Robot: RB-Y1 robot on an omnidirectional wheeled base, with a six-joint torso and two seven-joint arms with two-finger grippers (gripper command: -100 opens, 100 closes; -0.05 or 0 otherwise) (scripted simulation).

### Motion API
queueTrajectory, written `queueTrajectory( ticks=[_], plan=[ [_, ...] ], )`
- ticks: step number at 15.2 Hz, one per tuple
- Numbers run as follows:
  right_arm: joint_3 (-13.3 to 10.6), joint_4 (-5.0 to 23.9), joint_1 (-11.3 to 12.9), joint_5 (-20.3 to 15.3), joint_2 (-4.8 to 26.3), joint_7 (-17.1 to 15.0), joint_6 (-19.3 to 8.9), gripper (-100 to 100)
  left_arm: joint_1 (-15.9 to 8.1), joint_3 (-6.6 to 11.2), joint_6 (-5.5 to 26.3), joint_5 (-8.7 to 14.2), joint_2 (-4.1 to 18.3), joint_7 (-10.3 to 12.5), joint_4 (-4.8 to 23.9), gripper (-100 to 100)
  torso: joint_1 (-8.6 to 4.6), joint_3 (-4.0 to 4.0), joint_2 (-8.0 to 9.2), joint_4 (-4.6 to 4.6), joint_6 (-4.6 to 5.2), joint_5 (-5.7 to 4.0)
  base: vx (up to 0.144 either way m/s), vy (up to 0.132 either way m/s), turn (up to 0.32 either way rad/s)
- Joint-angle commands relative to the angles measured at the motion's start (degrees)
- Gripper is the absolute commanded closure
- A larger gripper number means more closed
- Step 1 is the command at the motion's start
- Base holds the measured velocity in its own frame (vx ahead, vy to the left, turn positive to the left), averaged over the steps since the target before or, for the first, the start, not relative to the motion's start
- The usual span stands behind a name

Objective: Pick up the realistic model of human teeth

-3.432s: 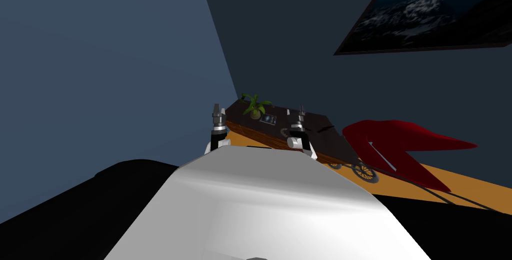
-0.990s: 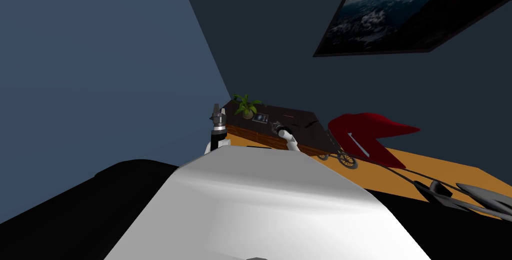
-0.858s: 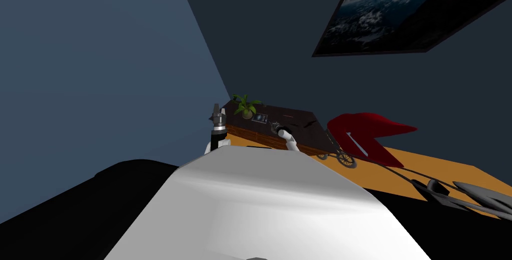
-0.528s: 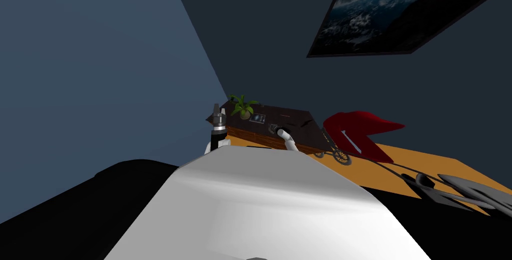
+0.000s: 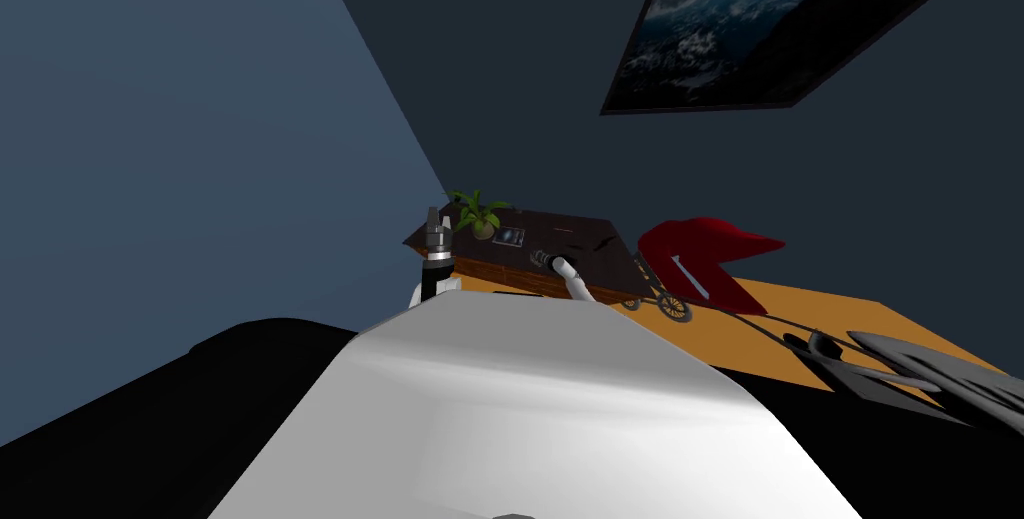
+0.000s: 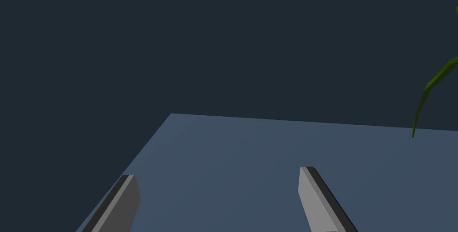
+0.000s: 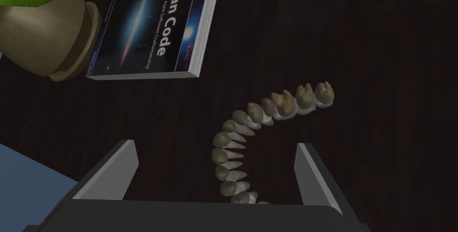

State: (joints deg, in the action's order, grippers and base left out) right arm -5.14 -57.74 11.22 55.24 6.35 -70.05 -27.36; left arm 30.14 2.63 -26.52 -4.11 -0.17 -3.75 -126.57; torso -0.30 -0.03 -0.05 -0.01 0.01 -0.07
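The teeth model [image 7: 277, 104] is a curved row of yellowish-white teeth lying on a dark wooden tabletop [image 7: 380, 41]. My right gripper [image 7: 214, 143] hangs just above it, open, with one end of the arc between the fingers [image 7: 121, 166] and neither blade touching it. The other end of the arc curves out past one fingertip. In the head view the right gripper [image 5: 540, 259] is low over the dark table [image 5: 590, 243]. My left gripper [image 5: 436, 227] is raised at the table's left end, open and empty [image 6: 217, 172].
A "Clean Code" book [image 7: 156, 28] and a potted plant [image 7: 40, 37] sit just beyond the teeth. The head view shows the plant [image 5: 478, 213], a red chair [image 5: 700, 253] right of the table, a spoked wheel [image 5: 674, 307] and a grey object [image 5: 900, 363] on the orange floor.
The right arm has swung down from upright to low over the table. My head view has since drifted, so the table sits further left.
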Motion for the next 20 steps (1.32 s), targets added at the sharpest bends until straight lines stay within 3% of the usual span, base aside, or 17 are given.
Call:
queueTrajectory(
  ticks=[1, 3, 4, 5, 7, 12, 15, 16, 17, 20],
  plan=[
    [0.16, 1.79, 0.94, 1.53, -0.34, -1.41, -1.53, -100, 0.00, 0.00, 0.00, 0.00, 0.00, 0.00, 0.00, 0, 0.00, 0.00, 0.00, 0.00, 0.00, 0.00, 0.011, -0.056, -0.032],
    [0.27, 3.56, 1.80, 2.97, -1.40, -2.88, -2.97, -100, 0.00, 0.00, 0.00, 0.00, 0.00, 0.00, 0.00, 0, 0.04, 0.02, 0.03, 0.01, 0.00, 0.01, 0.008, -0.061, -0.055],
    [0.21, 2.63, 1.47, 1.96, -0.83, -1.93, -1.92, -100, 0.00, 0.00, 0.00, 0.00, 0.00, 0.00, 0.00, 0, 0.04, 0.02, 0.03, 0.01, 0.00, 0.01, 0.008, -0.038, -0.014],
    [1.37, 5.28, 2.74, 3.79, -0.85, -0.40, -1.32, -100, 0.00, 0.00, 0.00, 0.00, 0.00, 0.00, 0.00, 0, 0.09, 0.03, 0.05, 0.01, 0.00, 0.02, -0.007, -0.013, 0.141],
    [2.52, 7.83, 3.96, 5.57, -0.75, 1.54, -0.38, -100, -0.02, -0.01, 0.00, 0.00, -0.01, 0.00, 0.00, 0, 0.24, 0.07, 0.12, 0.03, -0.05, 0.05, -0.027, -0.001, 0.215],
    [4.24, 11.65, 5.78, 8.23, -0.62, 4.45, 1.02, -100, -0.01, -0.01, 0.00, 0.00, -0.01, 0.00, 0.00, 0, 0.33, 0.10, 0.18, 0.04, -0.04, 0.07, -0.022, 0.005, 0.117],
    [5.97, 15.47, 7.60, 10.89, -0.48, 7.36, 2.43, -100, -0.01, -0.01, 0.00, 0.00, -0.01, 0.00, 0.00, 0, 0.32, 0.10, 0.17, 0.04, -0.04, 0.07, -0.021, 0.003, 0.137],
    [5.29, 14.21, 7.00, 9.92, -0.67, 6.13, 1.95, -100, -0.01, -0.01, 0.00, 0.00, -0.01, 0.00, 0.00, 0, 0.32, 0.10, 0.18, 0.04, -0.04, 0.07, -0.012, -0.001, 0.064],
    [5.43, 14.60, 7.18, 10.20, -0.68, 6.63, 2.17, 100, -0.01, -0.01, 0.00, 0.00, -0.01, 0.00, 0.00, 0, 0.31, 0.09, 0.16, 0.04, -0.01, 0.07, 0.000, 0.000, 0.000],
    [5.47, 14.54, 7.20, 10.20, -0.63, 6.65, 2.23, 100, -0.01, -0.01, 0.00, 0.00, -0.01, 0.00, 0.00, 0, 0.31, 0.04, 0.11, -0.01, -0.06, 0.03, 0.000, -0.001, -0.004]
  ],
)
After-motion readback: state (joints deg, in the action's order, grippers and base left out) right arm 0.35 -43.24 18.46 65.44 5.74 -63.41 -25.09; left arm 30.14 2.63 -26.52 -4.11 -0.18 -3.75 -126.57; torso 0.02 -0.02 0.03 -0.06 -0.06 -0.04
